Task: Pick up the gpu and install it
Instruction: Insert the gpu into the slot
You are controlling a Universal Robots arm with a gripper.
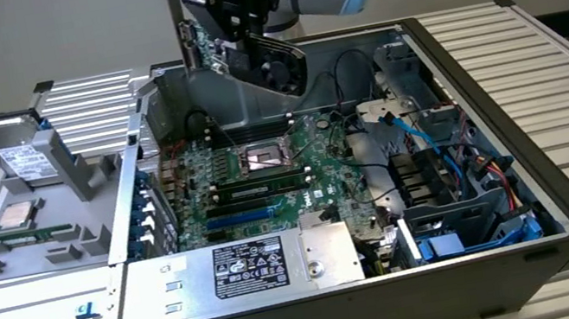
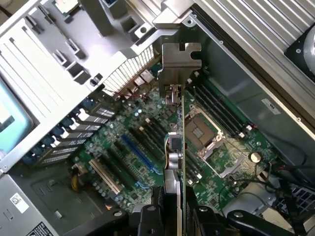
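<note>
The gpu (image 1: 248, 52) hangs tilted above the back of the open computer case (image 1: 521, 170), its silver bracket (image 1: 177, 20) pointing up and its black cooler facing the exterior view's right. My gripper (image 1: 237, 5) is shut on the card's upper edge. In the wrist view the gpu (image 2: 180, 132) shows edge-on between my fingers (image 2: 147, 221), with its bracket (image 2: 181, 59) at the far end, high over the green motherboard (image 2: 142, 128). The blue expansion slot (image 2: 139, 154) lies beside the card's line, well below it.
Inside the case are the bare CPU socket (image 1: 264, 156), a memory stick (image 1: 258, 188), blue and black cables (image 1: 435, 146) and the power supply (image 1: 240, 268). On the grey tray at the exterior view's left stand a grey drive (image 1: 27, 157) and a processor (image 1: 14, 218).
</note>
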